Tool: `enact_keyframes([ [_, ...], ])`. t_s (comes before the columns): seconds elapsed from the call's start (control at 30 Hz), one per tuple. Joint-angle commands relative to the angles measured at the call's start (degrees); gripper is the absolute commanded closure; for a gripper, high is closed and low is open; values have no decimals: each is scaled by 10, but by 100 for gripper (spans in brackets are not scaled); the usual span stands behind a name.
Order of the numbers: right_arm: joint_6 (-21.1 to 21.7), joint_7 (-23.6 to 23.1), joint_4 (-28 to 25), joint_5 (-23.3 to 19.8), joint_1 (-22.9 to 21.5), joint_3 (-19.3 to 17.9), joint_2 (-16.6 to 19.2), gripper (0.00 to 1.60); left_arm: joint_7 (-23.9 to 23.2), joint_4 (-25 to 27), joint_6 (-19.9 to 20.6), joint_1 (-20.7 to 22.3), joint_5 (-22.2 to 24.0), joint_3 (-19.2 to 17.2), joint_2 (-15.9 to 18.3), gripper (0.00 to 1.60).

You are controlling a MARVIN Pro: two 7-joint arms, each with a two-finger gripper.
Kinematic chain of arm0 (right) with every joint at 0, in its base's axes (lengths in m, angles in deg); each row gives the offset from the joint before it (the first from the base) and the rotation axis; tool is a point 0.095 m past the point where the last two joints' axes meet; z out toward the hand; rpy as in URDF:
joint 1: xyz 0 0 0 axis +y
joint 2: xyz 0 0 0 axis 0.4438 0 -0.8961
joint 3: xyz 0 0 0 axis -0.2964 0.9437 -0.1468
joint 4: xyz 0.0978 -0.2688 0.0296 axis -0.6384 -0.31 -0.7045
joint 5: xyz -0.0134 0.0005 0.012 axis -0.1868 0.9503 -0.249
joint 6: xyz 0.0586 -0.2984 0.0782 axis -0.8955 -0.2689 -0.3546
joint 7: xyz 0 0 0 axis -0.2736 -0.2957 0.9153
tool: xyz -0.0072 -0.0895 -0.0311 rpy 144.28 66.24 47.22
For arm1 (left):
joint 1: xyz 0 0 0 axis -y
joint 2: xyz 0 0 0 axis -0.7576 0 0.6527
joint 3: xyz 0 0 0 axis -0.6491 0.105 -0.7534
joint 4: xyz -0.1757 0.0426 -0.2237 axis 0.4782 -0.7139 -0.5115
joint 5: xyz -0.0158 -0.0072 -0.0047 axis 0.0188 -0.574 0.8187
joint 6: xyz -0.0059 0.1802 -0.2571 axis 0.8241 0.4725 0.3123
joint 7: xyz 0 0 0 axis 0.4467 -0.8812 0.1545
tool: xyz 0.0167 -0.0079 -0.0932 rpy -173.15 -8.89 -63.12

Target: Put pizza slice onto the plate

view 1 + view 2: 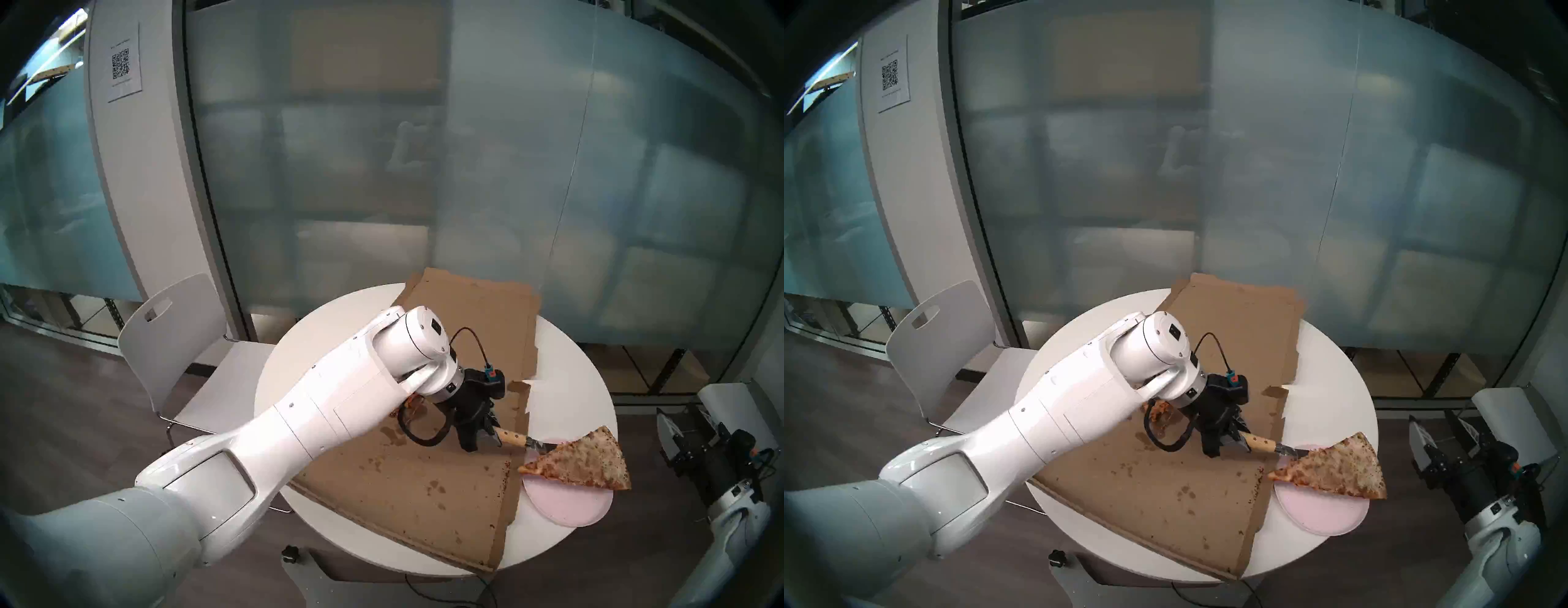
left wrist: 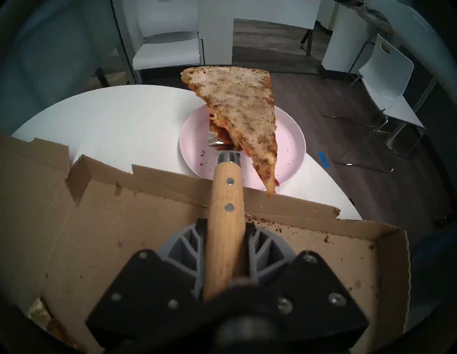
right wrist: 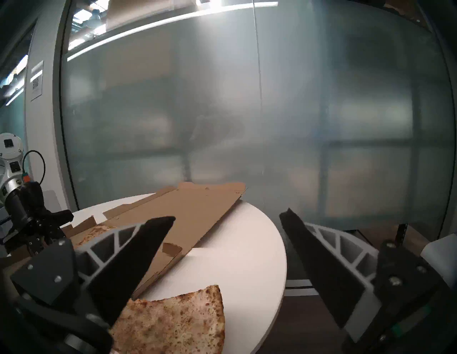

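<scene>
The pizza slice [image 1: 583, 463] [image 2: 242, 108], wide and upside down with its pale speckled underside up, rides on the metal blade of a wooden-handled spatula [image 1: 511, 437] [image 2: 226, 188]. It hangs over the pale pink plate [image 1: 564, 505] [image 2: 289, 148], apart from it, its tip drooping toward the box. My left gripper [image 1: 488, 433] [image 2: 225, 222] is shut on the spatula's handle. My right gripper [image 3: 228, 216] [image 1: 1437, 429] stands open and empty off the table's right edge, with the slice's crust end [image 3: 178, 323] just below and in front of it.
An open cardboard pizza box [image 1: 403, 488] fills the round white table's [image 1: 564, 369] middle, its lid [image 1: 479, 314] lying flat behind. A smaller orange slice [image 1: 1159, 411] lies in the box under my left wrist. A white chair [image 1: 178, 339] stands at the left.
</scene>
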Motion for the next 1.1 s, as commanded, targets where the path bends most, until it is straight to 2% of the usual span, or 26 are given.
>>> enact_keyframes([
  [0.0, 1, -1, -3, -3, -6, -1, 8, 0, 31, 67, 27, -42, 11, -24, 8, 160],
  [0.43, 0, -5, 7, -5, -9, -2, 16, 0, 95, 148, 69, -109, 5, -33, 18, 160],
  [0.77, -1, -10, 17, -6, -12, -7, 23, 0, 160, 163, 82, -154, -3, -33, 11, 160],
  [1.07, 1, -15, 20, -4, -16, -7, 26, 0, 178, 187, 83, -168, -11, -20, 21, 160],
])
